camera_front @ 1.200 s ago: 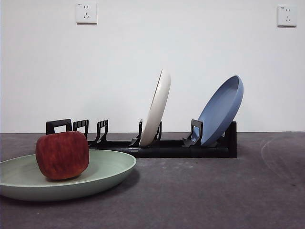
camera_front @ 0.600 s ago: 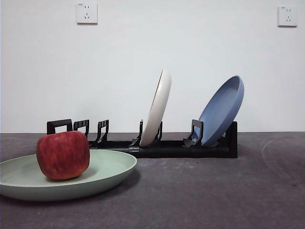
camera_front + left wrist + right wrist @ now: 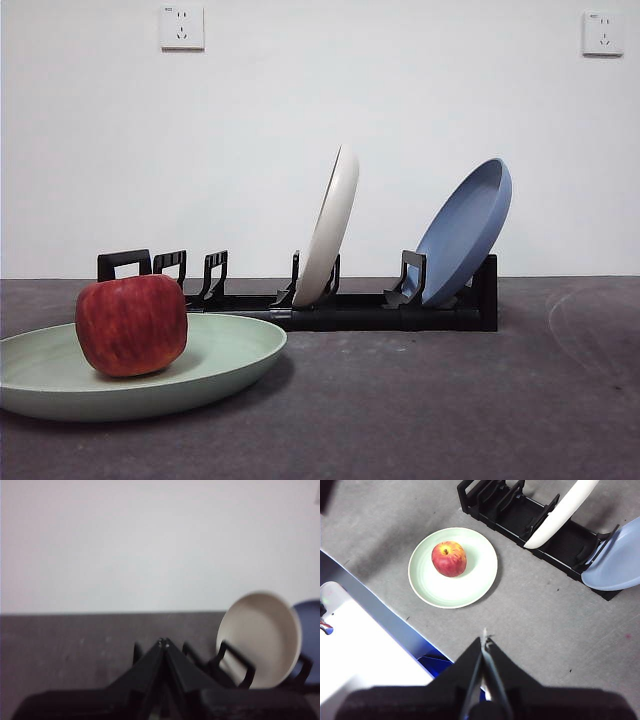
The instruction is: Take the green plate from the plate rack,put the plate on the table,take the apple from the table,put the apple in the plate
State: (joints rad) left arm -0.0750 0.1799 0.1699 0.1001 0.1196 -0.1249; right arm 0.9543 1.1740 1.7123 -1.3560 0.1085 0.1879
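Apple (image 3: 131, 325) sits settled in the green plate (image 3: 225, 350) on the counter (image 3: 450, 400), having stayed still; the job looks finished. Both claws are pinched closed on nothing: the right claw (image 3: 485, 639) high above, the left claw (image 3: 163, 642) apparently near the plate rack (image 3: 350, 310).

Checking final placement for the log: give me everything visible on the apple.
The apple is dark red with faint yellowish streaks and a yellower patch around the stem dimple, skin smooth and whole. It sits upright, stem end up, inside the green plate, slightly off centre, resting on the plate floor. Only the plate touches it. In the front view the apple rises well above the plate's rim. Neither gripper is near it.
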